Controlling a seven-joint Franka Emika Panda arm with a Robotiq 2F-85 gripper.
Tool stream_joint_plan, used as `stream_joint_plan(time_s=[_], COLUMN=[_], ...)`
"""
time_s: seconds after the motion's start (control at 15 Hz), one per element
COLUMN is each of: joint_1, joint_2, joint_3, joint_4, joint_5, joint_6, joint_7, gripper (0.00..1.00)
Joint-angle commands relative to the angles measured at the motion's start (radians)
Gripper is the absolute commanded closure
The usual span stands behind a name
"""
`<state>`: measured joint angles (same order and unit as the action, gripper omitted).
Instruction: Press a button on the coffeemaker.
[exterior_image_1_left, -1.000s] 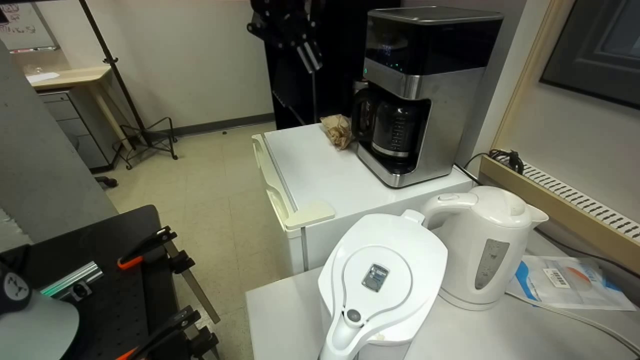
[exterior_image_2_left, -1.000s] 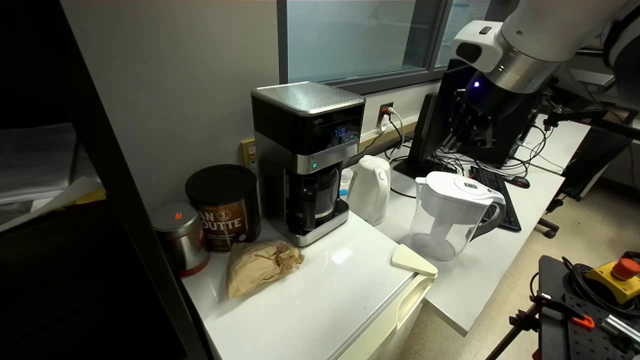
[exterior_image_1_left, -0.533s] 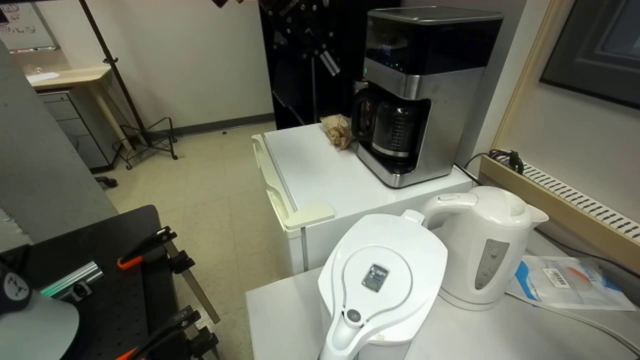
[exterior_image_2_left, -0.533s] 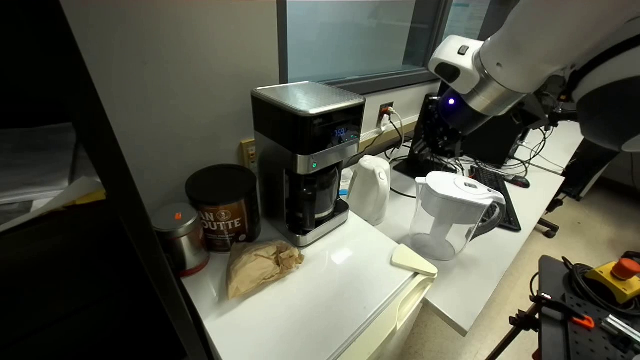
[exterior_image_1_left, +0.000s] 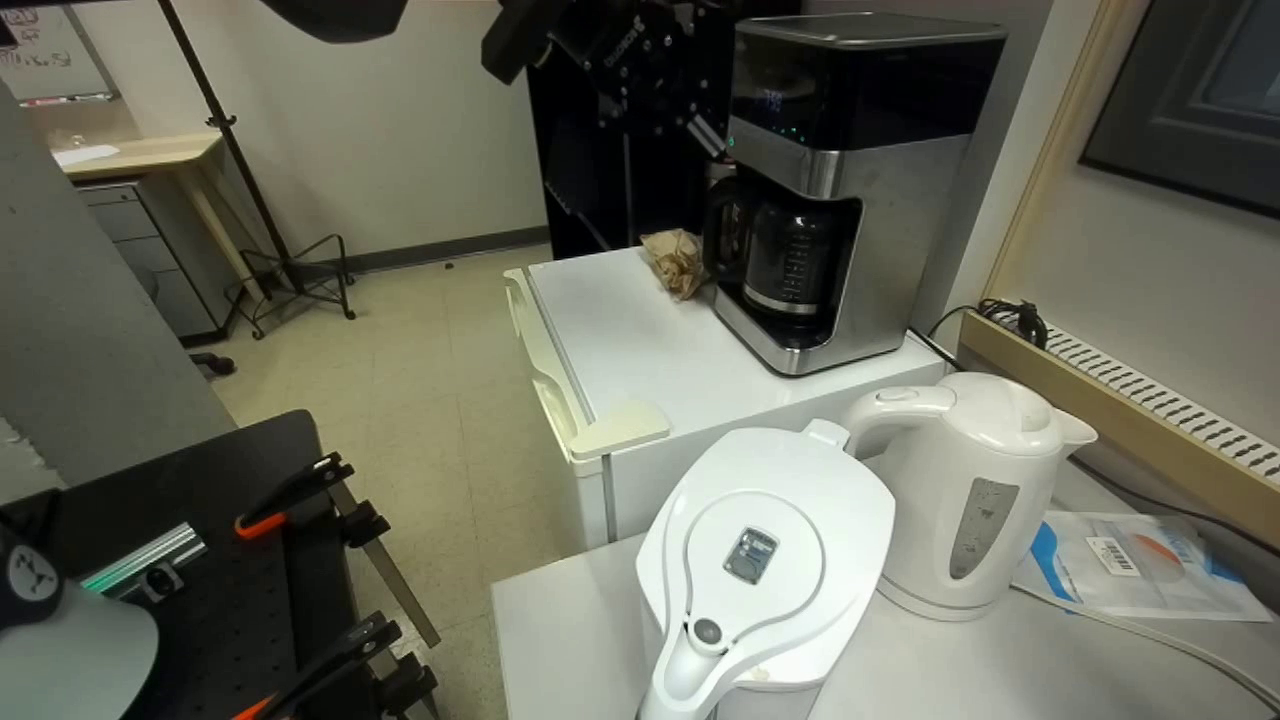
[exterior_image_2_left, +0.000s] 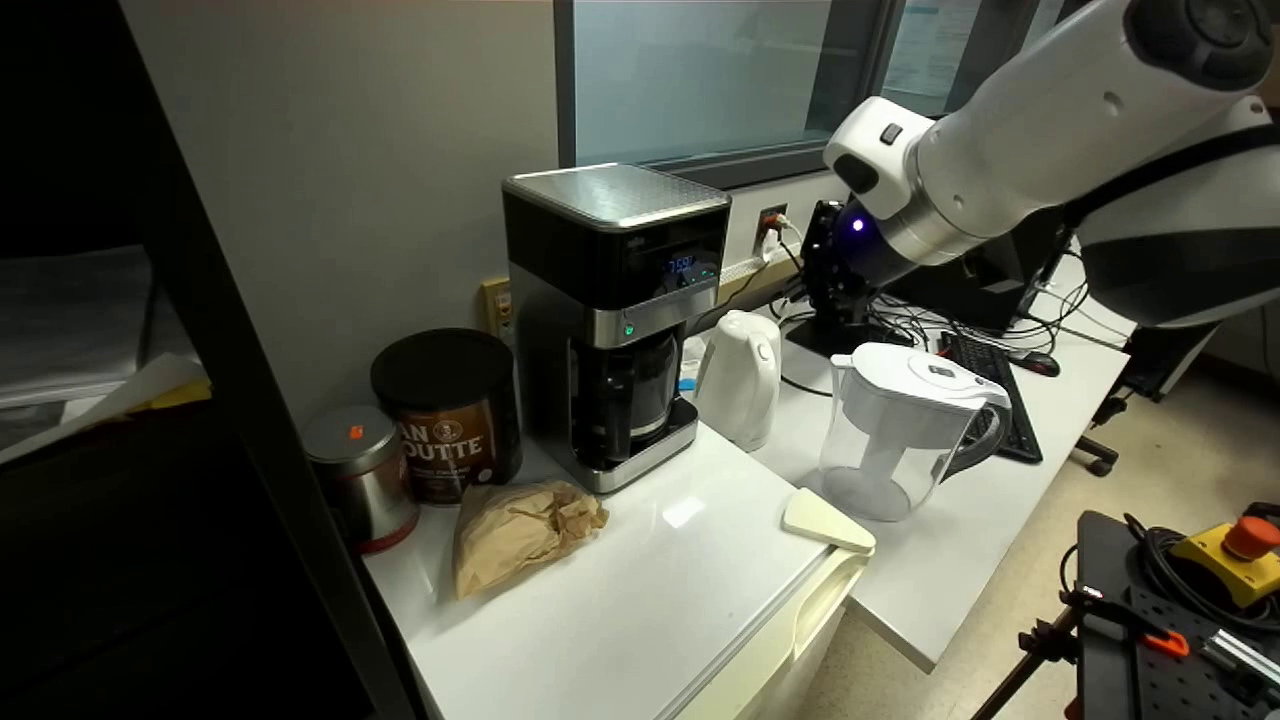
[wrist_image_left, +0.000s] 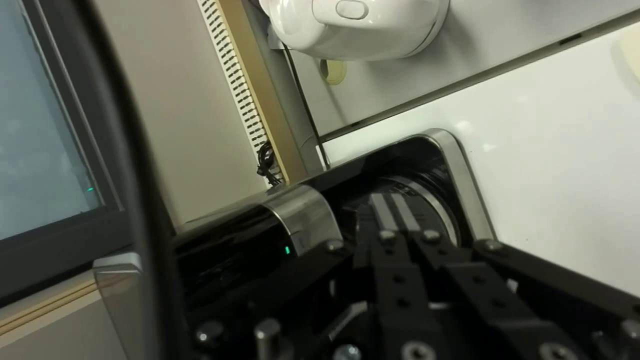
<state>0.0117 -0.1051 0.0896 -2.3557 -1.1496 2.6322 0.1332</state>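
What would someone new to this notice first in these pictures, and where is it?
Probably the big white robot arm, filling the upper right of an exterior view. Next would come the tall black and silver coffeemaker near the middle of that view, with its glowing blue digits and green light. In the wrist view, the closed gripper hides part of the coffeemaker.

In an exterior view, the camera looks down past a white pitcher (exterior_image_1_left: 790, 610) and kettle (exterior_image_1_left: 935, 510) toward the coffeemaker (exterior_image_1_left: 885, 190). In an exterior view facing back, a paper bag (exterior_image_2_left: 525, 535) is nearer, the kettle beyond. My wrist view, sideways and close, looks along my pincer (wrist_image_left: 395, 211). All share coffeemaker and kettle.
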Motion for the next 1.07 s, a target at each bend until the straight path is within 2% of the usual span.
stream_joint_plan(time_s=[0.0, 0.4, 1.0], joint_1=[-0.012, -0.006, -0.005], joint_2=[0.075, 0.166, 0.257], joint_3=[0.003, -0.001, -0.003], joint_4=[0.068, 0.146, 0.245], joint_5=[-0.13, -0.24, -0.289], joint_6=[0.03, 0.024, 0.018], joint_7=[0.14, 0.28, 0.359], gripper=[1.0, 1.0, 1.0])
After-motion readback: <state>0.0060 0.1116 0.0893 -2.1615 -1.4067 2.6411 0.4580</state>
